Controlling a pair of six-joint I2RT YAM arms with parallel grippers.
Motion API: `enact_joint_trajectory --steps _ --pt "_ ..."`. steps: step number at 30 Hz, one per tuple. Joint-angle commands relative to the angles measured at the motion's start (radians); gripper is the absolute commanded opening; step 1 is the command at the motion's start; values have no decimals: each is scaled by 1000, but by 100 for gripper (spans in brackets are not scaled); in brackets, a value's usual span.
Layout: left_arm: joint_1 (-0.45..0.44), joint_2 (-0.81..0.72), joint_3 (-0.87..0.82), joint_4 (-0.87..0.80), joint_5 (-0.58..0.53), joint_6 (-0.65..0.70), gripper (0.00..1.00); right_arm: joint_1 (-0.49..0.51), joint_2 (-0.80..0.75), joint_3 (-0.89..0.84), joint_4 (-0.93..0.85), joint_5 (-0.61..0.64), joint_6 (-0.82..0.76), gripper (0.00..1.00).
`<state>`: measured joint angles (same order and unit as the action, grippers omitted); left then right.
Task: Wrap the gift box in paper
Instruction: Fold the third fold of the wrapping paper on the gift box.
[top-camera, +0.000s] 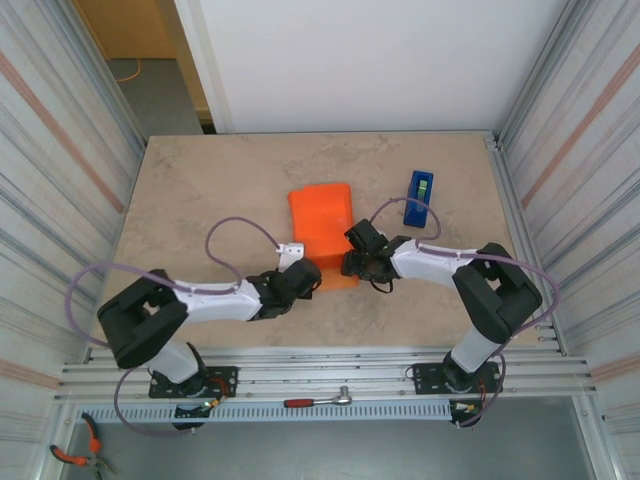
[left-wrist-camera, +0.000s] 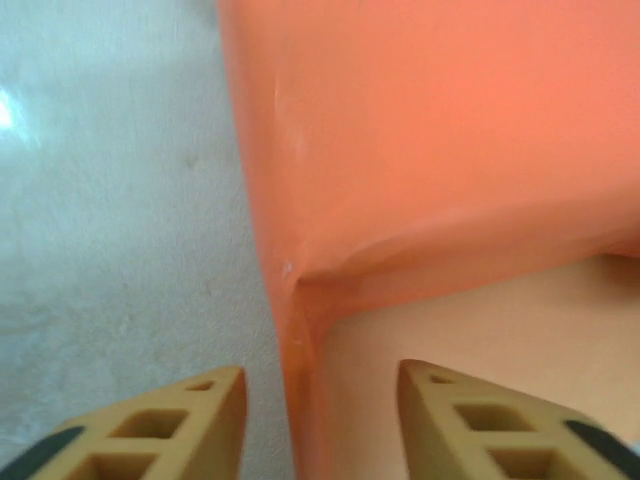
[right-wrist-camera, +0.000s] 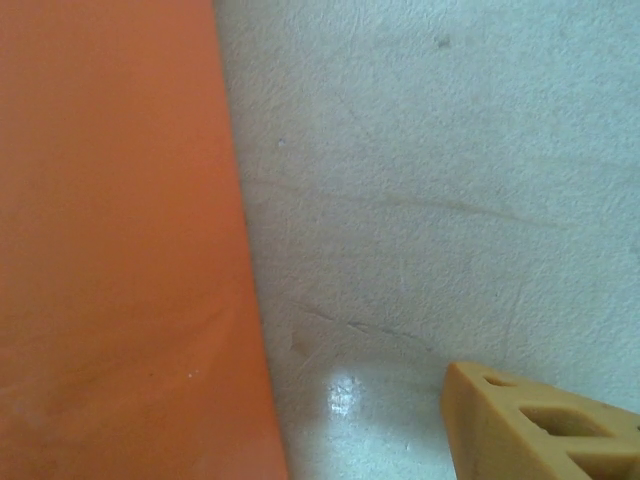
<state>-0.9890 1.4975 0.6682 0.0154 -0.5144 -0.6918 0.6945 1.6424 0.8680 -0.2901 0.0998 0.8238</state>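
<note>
My left gripper (left-wrist-camera: 320, 370) is open. In the left wrist view its two tan fingers (left-wrist-camera: 200, 415) stand apart on either side of a creased edge of the paper (left-wrist-camera: 430, 130), and I see neither one pressing on it. The left finger is over bare bench (left-wrist-camera: 110, 200). The right finger is over a paler, peach-coloured surface tucked below an orange fold.

From above, that gripper sits at the near left corner of the orange bundle. My right gripper (top-camera: 350, 263) is at the bundle's near right side, just across from the left one. In the right wrist view I see one tan finger (right-wrist-camera: 530, 420), over the bench and clear of the paper's straight edge to its left. This gripper is partly open.

The paper is folded into a raised, roughly rectangular shape around the middle of the bench, its long side running away from me. The gift box I cannot tell apart from the paper, since everything there is the same orange.

Further out, a blue tape dispenser (top-camera: 421, 190) stands toward the far right, well apart from the bundle. A red-handled ratchet (top-camera: 322, 401) lies on the rail at the near edge.
</note>
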Motion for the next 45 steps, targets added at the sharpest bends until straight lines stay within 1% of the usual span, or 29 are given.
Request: enact_joint_trajectory --steps 1,3,5,6,8,10,14,15,18,20,23,28,32,37,39,43,45 --pt "-4 -102 63 -73 -31 159 60 -31 22 21 11 -8 -33 66" --pt "-2 -138 103 -110 -74 234 79 -44 24 25 11 -13 -42 66" --pt "7 -157 141 -122 -107 318 95 -55 25 26 13 -20 -49 66" --pt "18 -163 161 -121 -113 366 99 -59 26 26 13 -20 -54 66" --pt "52 -167 196 -110 -88 454 99 -70 26 26 13 -27 -61 66" --pt "98 -166 230 -104 -33 525 99 -77 24 27 12 -34 -66 66" --pt "188 -164 243 2 77 698 99 -82 0 26 -4 -52 -79 66" --pt "211 -164 250 8 113 720 99 -82 -11 25 -5 -62 -79 66" --pt "303 -158 303 -51 301 740 99 -82 -52 16 -8 -101 -76 67" --pt "355 -143 358 -145 415 756 99 -81 -93 3 -15 -122 -72 68" --pt "373 -120 392 -214 478 834 99 -81 -163 -27 -23 -137 -65 69" --pt "355 -108 357 -247 481 907 98 -90 -261 -58 -56 -114 -47 70" --pt "322 -102 310 -238 458 938 97 -99 -301 -73 -70 -81 -27 71" --pt "244 -69 275 -210 368 1011 96 -129 -300 -121 -35 -70 7 75" --pt "223 -45 274 -210 348 1028 95 -145 -282 -136 -22 -67 18 77" --pt "189 -12 260 -198 289 1044 94 -171 -272 -158 -24 -88 19 78" --pt "178 -3 253 -182 263 1046 94 -189 -287 -180 -8 -129 10 79"
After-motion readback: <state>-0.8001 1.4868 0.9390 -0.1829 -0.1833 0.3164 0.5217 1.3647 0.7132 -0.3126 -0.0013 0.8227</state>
